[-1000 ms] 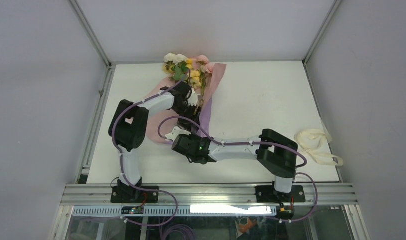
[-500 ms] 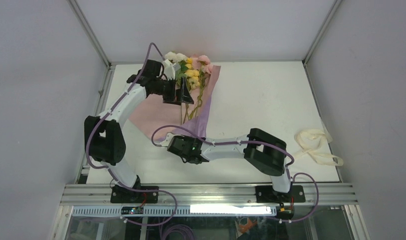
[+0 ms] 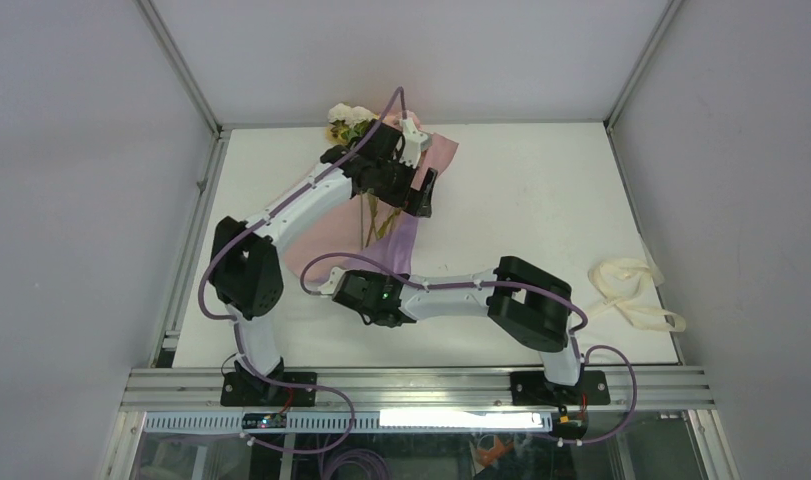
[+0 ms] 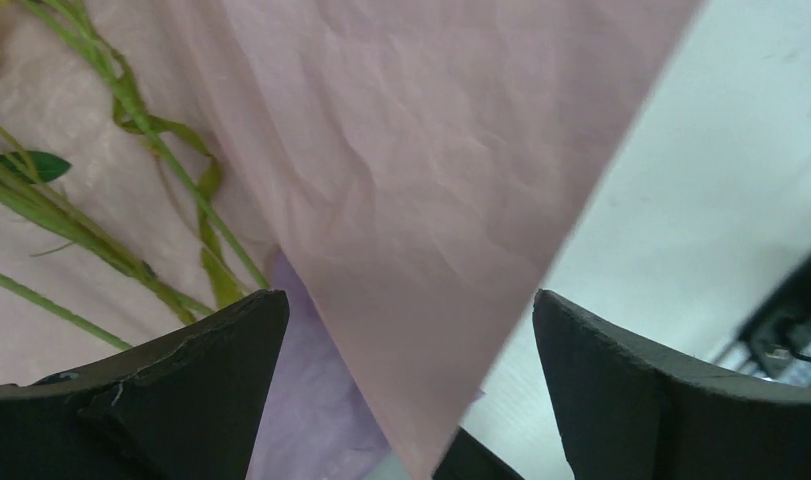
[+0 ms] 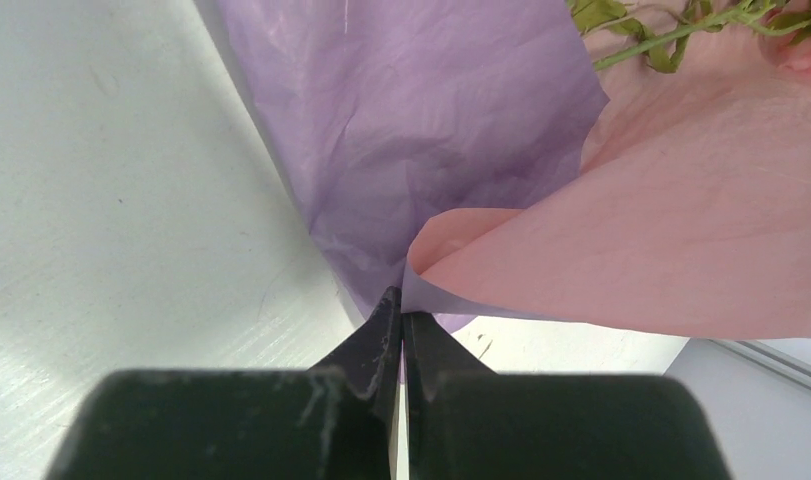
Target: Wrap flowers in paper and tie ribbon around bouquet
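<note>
1. The left gripper (image 3: pixel 422 192) has been swung from the left of the flowers (image 3: pixel 347 114) across to the far right edge of the paper (image 3: pixel 406 238). Its jaws are now spread wide, nothing is held, and a pink fold is framed between them.
2. This is judged to be a set-up for taking that edge and folding it over the stems (image 4: pixel 131 190); the wrap is only part done.
3. The paper is thin and crinkly, lilac on one face and matte pink on the other, gathered to a point near the arms and fanned wide at the blooms. The stems are thin, green and wiry.
4. The right gripper (image 5: pixel 398 300) is pressed together, pinching the paper's near tip low by the surface (image 5: pixel 111 200).
5. The ribbon (image 3: pixel 636 292), cream and limp, is left in loose loops at the right edge, well apart.
</note>
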You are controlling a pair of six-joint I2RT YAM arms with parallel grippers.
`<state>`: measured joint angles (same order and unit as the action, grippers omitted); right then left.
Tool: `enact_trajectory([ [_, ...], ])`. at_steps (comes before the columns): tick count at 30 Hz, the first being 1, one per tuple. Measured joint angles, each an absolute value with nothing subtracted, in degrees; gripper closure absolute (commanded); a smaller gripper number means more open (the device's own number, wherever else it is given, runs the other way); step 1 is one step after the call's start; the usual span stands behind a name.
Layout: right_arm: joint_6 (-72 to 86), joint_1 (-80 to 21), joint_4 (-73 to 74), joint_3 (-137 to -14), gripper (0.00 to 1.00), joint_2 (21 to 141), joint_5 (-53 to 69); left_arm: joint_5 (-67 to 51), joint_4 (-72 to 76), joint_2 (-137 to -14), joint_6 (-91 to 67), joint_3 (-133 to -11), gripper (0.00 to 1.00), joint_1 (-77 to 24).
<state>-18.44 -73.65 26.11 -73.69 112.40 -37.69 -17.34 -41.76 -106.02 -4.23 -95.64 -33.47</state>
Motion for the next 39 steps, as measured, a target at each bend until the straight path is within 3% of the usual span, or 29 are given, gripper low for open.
enact_trajectory([
  [7, -18.9, -73.6, 26.5, -74.5, 1.0, 113.0, -37.4, -6.6, -43.6, -110.4, 2.6, -97.6, 0.04, -35.2],
  [9, -19.0, -73.6, 26.8, -74.5, 1.0, 113.2, -37.1, -2.3, -43.9, -110.4, 3.9, -97.9, 0.18, -35.3],
  [13, -19.0, -73.6, 27.2, -74.5, 1.0, 113.2, -37.0, 3.8, -43.9, -109.9, 5.3, -98.2, 0.62, -35.6],
  [17, -19.0, -73.6, 27.3, -74.5, 1.0, 113.2, -36.8, 6.0, -44.0, -107.9, 5.5, -97.9, 0.98, -34.7],
  [30, -19.0, -73.6, 27.1, -74.5, 1.0, 113.2, -36.8, -9.7, -45.4, -108.6, -6.5, -92.4, 1.0, -19.2],
  [32, -18.9, -73.6, 27.6, -74.5, 0.9, 113.2, -36.6, -10.4, -45.3, -111.4, -7.4, -91.8, 1.0, -17.4],
  [35, -18.1, -73.6, 28.6, -74.5, 0.62, 113.2, -36.2, -10.7, -44.9, -116.4, -8.6, -91.6, 1.0, -16.2],
  [39, -16.8, -73.6, 33.8, -76.9, 0.45, 113.2, -33.8, -11.0, -45.1, -121.1, -10.1, -91.3, 1.0, -15.9],
])
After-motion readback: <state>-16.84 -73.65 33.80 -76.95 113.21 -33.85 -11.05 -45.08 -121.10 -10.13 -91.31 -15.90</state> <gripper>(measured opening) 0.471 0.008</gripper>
